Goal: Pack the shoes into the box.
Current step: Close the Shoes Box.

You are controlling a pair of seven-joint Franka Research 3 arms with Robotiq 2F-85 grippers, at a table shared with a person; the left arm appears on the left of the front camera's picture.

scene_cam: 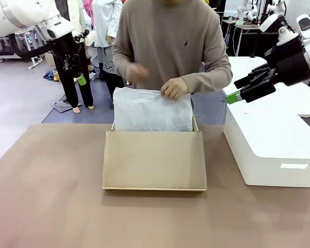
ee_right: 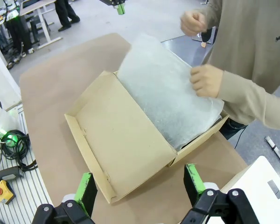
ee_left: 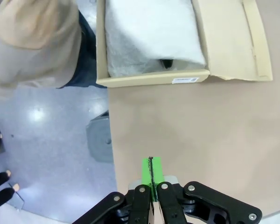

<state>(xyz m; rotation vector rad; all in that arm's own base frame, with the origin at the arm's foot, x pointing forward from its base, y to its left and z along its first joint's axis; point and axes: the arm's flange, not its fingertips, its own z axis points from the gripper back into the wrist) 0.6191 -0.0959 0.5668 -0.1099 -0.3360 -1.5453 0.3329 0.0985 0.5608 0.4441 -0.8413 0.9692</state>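
- The tan shoebox (scene_cam: 154, 161) sits open mid-counter (scene_cam: 46, 196), with white tissue (scene_cam: 152, 109) over its tray and a person's hand (scene_cam: 174, 88) on the tissue.
- A dark sliver under the tissue is possibly a shoe (ee_left: 166, 62).
- The print on the end label (ee_left: 185, 80) is unreadable.
- The left claw (ee_left: 151, 170) is closed and empty; the right claw (ee_right: 139, 176) is spread open.

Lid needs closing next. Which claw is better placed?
Right, likely: the right claw is open and aimed at the flat-lying lid just ahead of it. The left claw is shut and farther from the lid.
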